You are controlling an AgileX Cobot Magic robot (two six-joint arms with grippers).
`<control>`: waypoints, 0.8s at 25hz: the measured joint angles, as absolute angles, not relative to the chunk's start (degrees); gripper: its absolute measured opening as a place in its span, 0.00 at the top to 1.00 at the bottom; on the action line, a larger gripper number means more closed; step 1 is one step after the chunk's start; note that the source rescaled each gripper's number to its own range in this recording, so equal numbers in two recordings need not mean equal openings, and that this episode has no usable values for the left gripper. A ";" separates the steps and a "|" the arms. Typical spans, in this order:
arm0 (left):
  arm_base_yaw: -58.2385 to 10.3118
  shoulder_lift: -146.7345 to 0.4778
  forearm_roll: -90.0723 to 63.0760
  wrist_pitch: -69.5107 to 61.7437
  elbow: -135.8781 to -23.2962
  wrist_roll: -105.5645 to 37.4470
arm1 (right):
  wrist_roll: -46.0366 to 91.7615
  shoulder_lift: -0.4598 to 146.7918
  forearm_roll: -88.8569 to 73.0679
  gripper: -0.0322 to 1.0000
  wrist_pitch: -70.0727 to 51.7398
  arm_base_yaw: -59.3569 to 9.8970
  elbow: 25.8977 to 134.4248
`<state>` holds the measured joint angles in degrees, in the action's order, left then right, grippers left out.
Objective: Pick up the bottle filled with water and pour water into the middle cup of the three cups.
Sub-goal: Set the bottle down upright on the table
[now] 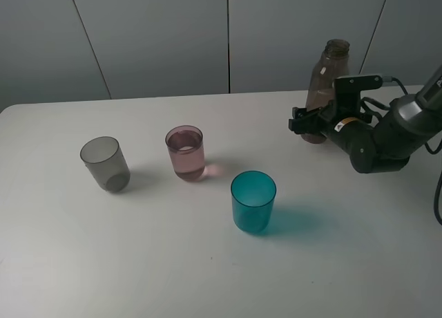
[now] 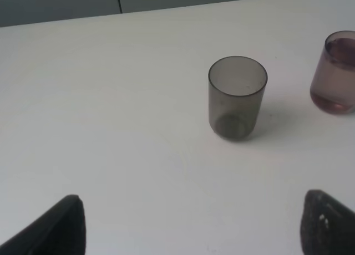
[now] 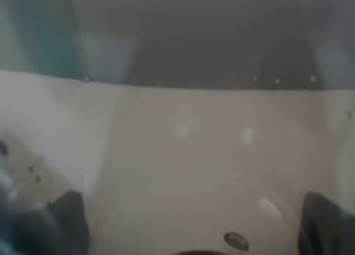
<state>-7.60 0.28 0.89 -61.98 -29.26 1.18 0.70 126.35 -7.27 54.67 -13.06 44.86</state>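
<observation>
White table all around me, matte and bare between the things, running back to a grey panelled wall with thin dark seams. My right gripper is at the bottle, which stands upright near the back right of the table, smoky brown, its neck open at the top. From above, my fingers sit on either side of its lower body; up close the bottle fills my right wrist camera as a blurry tan wall, with a dark finger at each lower corner. They look closed onto it, though the blur keeps me from being sure of the contact.

The pink cup stands upright in the middle of the row, well apart from the bottle, with liquid showing inside. The grey cup is to its left, the teal cup nearer the front and to its right. None of them touch.

My left gripper hangs above bare table, fingers spread wide with nothing between them. Ahead of it stands the grey cup, and the pink cup is at the edge of that view.
</observation>
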 joint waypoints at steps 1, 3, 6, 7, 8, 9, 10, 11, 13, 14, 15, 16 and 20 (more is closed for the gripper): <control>-7.60 0.28 0.89 -61.98 -29.26 1.18 | 0.84 126.06 -7.27 0.29 54.11 -13.06 44.36; -7.60 0.28 0.89 -61.98 -29.26 1.18 | 0.90 124.65 -7.27 0.29 52.61 -13.06 43.13; -7.60 0.28 0.89 -61.98 -29.26 1.18 | 0.90 121.83 -7.27 0.29 49.59 -13.06 41.59; -7.60 0.28 0.89 -61.98 -29.26 1.18 | 0.95 120.83 -7.27 0.29 48.84 -13.06 41.21; -7.60 0.28 0.89 -61.98 -29.26 1.18 | 0.95 120.01 -7.27 0.29 47.81 -13.06 40.76; -7.60 0.28 0.89 -61.98 -29.26 1.18 | 0.95 118.93 -7.27 0.29 46.27 -13.06 40.41; -7.60 0.28 0.89 -61.98 -29.26 1.18 | 1.04 117.79 -7.27 0.29 44.18 -13.06 40.15; -7.60 0.28 0.89 -61.98 -29.26 1.18 | 1.04 116.78 -7.15 0.29 42.43 -13.06 39.91; -7.60 0.28 0.89 -61.98 -29.26 1.18 | 1.04 114.14 -7.05 0.29 37.27 -13.06 39.56; -7.60 0.28 0.89 -61.98 -29.26 1.18 | 1.04 112.62 -7.05 0.29 34.60 -13.06 39.56; -7.60 0.28 0.89 -61.98 -29.26 1.18 | 1.04 111.30 -7.05 0.29 31.22 -13.06 39.42; -7.60 0.28 0.89 -61.98 -29.26 1.18 | 1.04 109.60 -6.93 0.29 27.92 -13.06 39.42; -7.60 0.28 0.89 -61.98 -29.26 1.18 | 1.04 102.48 -6.85 0.29 15.53 -13.06 39.30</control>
<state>-7.60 0.28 0.89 -61.98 -29.26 1.18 1.04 102.48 -6.85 15.53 -13.06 39.30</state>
